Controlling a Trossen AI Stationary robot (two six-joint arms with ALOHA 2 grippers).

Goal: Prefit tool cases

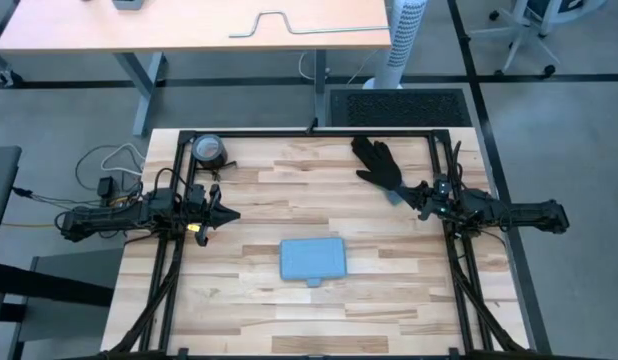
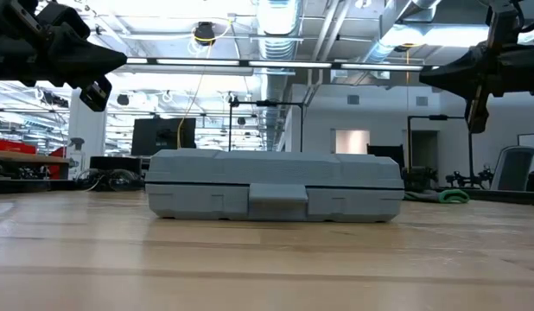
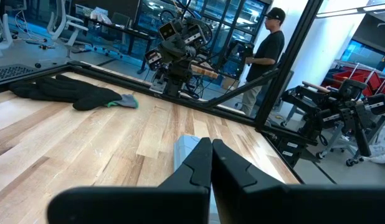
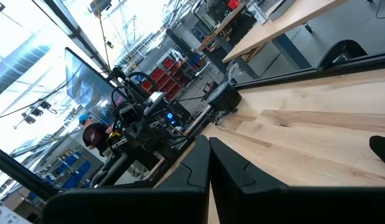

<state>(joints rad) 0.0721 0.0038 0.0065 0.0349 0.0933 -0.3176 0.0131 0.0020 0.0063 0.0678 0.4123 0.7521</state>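
The blue case lies shut and flat in the middle of the table. The left gripper and right gripper hang at the sides (both pinched closed, holding nothing), well away from it.

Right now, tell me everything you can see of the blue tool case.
The tool case is a flat, light-blue rectangular box of moulded plastic with rounded corners. It lies closed and level on the wooden table, near the middle, toward the front edge. A small handle tab sticks out from its front side, and the low view shows the seam between lid and base. Nothing but the table touches it; both grippers are off to its sides, well clear.
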